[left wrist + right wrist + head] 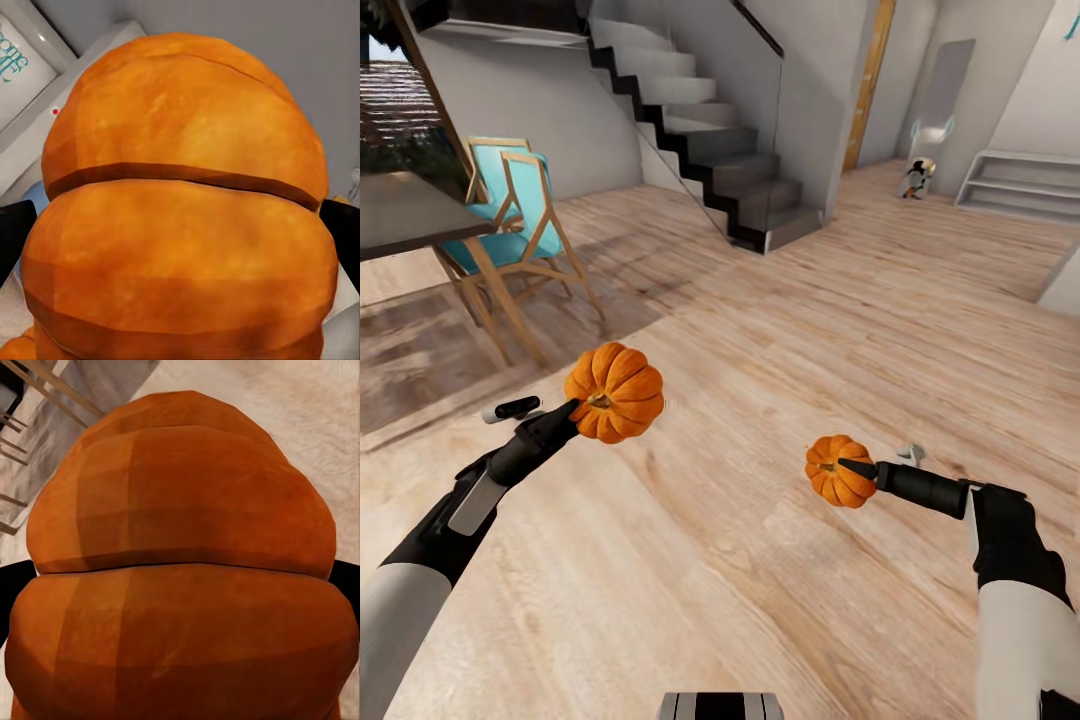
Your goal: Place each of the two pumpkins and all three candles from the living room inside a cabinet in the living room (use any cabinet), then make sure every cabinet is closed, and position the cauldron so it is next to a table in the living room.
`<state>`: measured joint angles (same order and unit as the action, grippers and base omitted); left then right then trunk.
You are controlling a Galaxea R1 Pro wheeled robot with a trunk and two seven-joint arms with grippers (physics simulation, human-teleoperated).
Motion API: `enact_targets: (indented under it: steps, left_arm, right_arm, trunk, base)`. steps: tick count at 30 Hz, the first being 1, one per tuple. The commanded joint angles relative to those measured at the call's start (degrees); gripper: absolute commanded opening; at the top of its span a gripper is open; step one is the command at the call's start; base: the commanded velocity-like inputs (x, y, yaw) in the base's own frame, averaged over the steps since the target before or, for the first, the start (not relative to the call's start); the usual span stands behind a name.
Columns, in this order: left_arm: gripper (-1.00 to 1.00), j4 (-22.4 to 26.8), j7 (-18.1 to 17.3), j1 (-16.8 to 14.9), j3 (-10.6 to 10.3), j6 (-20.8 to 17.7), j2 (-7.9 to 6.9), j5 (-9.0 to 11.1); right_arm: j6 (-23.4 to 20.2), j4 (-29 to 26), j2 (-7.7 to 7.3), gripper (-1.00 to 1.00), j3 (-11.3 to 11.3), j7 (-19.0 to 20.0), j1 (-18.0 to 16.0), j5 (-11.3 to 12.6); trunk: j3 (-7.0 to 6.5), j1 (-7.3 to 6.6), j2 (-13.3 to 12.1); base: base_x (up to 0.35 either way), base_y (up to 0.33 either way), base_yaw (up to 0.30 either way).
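Two pumpkins — left fingers [572, 408] clamp one [615, 392], right fingers [850, 467] the other [838, 470], fingertips mostly hidden.

The floor [780, 330] is pale wood planking with visible grain and a soft satin sheen. Both pumpkins [615, 392] [837, 470] have matt orange ribbed skin, slightly mottled up close [180, 210] [180, 577]. The grippers [565, 412] [850, 467] look like matt black plastic. The chair [510, 225] has a light wooden frame with turquoise cloth. The stairs [710, 140] are smooth matt grey.
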<state>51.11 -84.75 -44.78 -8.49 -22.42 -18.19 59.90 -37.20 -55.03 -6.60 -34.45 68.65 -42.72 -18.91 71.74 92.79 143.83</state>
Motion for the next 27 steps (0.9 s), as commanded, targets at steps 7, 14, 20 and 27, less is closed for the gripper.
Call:
enact_targets:
  steps: [7, 14, 20, 27]
  left_arm:
    - [-1.0, -0.01, 0.03, 0.02, -0.04, 0.01, 0.0, -0.01]
    - [-1.0, 0.04, 0.03, 0.02, -0.04, 0.0, 0.0, 0.02]
    - [-1.0, 0.04, 0.03, 0.02, -0.04, 0.01, 0.0, 0.03]
    - [-1.0, 0.02, 0.04, 0.0, 0.08, 0.01, 0.0, 0.01]
  right_arm:
    - [-0.1, 0.01, -0.01, -1.0, 0.0, 0.08, 0.01, 0.06]
    - [-0.13, 0.01, 0.0, -1.0, 0.0, 0.08, 0.01, 0.07]
    - [-0.15, 0.01, -0.01, -1.0, 0.0, 0.08, 0.01, 0.05]
    - [-0.11, 0.01, -0.01, -1.0, 0.0, 0.08, 0.01, 0.14]
  trunk:
    - [-1.83, -0.17, -0.1]
    - [-3.66, -0.35, -0.19]
    - [-5.23, -0.51, -0.27]
    - [-7.06, -0.69, -0.37]
  base:
    - [0.0, 0.0, 0.256]
    - [0.0, 0.0, 0.259]
    - [0.0, 0.0, 0.263]
    - [0.0, 0.0, 0.265]
